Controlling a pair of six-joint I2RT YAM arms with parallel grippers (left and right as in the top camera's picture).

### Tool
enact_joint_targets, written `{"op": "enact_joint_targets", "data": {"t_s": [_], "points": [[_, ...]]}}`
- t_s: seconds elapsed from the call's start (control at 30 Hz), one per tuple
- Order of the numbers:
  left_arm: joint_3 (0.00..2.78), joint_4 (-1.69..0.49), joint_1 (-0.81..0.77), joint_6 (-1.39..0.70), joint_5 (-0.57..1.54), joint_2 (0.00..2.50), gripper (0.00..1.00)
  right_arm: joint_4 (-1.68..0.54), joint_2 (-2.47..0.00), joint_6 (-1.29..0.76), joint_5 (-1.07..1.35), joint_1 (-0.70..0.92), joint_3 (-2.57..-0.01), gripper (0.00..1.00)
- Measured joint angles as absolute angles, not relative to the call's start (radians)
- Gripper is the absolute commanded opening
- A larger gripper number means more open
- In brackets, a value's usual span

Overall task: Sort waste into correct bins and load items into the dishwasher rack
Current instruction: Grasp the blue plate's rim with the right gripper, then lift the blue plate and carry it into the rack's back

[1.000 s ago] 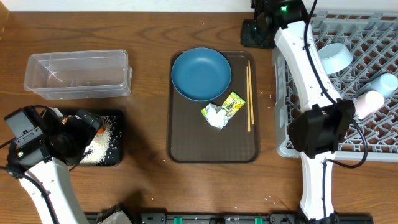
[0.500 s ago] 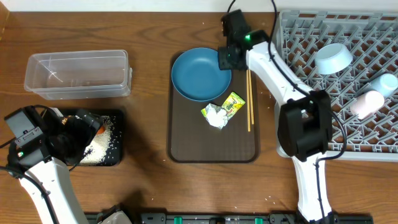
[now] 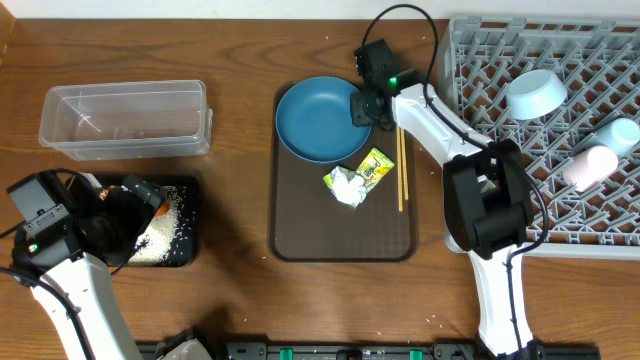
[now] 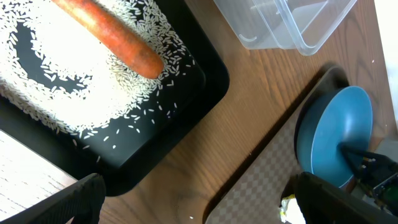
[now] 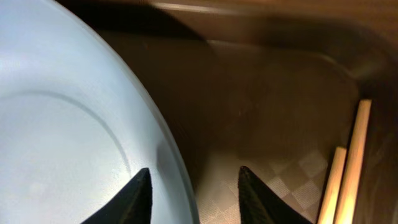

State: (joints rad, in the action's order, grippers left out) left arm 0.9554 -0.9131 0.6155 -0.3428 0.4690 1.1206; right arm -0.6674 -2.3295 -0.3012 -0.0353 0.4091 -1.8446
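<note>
The dark blue plate [image 3: 322, 120] lies at the far end of the brown serving tray [image 3: 310, 230]. My right gripper [image 3: 362, 108] is down at the plate's right rim [image 5: 93, 124]; it is open, with one finger over the plate and the other over the tray [image 5: 194, 169]. Crumpled white paper [image 3: 347, 187] and a green-yellow wrapper [image 3: 375, 165] lie beside the plate, and chopsticks [image 3: 401, 160] run along the tray's right side. The carrot [image 4: 109, 37] and rice [image 4: 62, 93] lie in the black tray [image 4: 186, 106]. My left gripper [image 4: 199, 205] hangs wide open and empty beside it.
The clear tub [image 3: 125, 120] stands at the back left. At the right, the grey rack [image 3: 500, 60] holds a pale blue bowl [image 3: 537, 92], a pale blue cup [image 3: 625, 135] and a whitish cup [image 3: 590, 165].
My right arm has swung left from the rack to the plate and settled its jaws at the plate's right rim. The left arm has not moved.
</note>
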Motion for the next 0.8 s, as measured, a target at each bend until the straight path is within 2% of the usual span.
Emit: {"op": "enact_joint_targets", "data": {"t_s": [0.1, 0.13, 0.6, 0.8], "points": [[0.955, -0.913, 0.616, -0.343, 0.469, 1.121, 0.98, -0.659, -2.329, -0.305, -0.037, 0.409, -1.840, 0.04], [0.955, -0.913, 0.616, -0.343, 0.469, 1.121, 0.98, -0.654, -2.329, -0.303, -0.036, 0.409, -1.840, 0.01], [0.955, -0.913, 0.616, -0.343, 0.469, 1.121, 0.98, -0.648, -2.321, -0.319, -0.017, 0.408, -1.843, 0.01], [0.955, -0.913, 0.616, -0.343, 0.469, 1.121, 0.98, -0.670, -2.237, -0.332, 0.036, 0.368, -1.843, 0.01]]}}
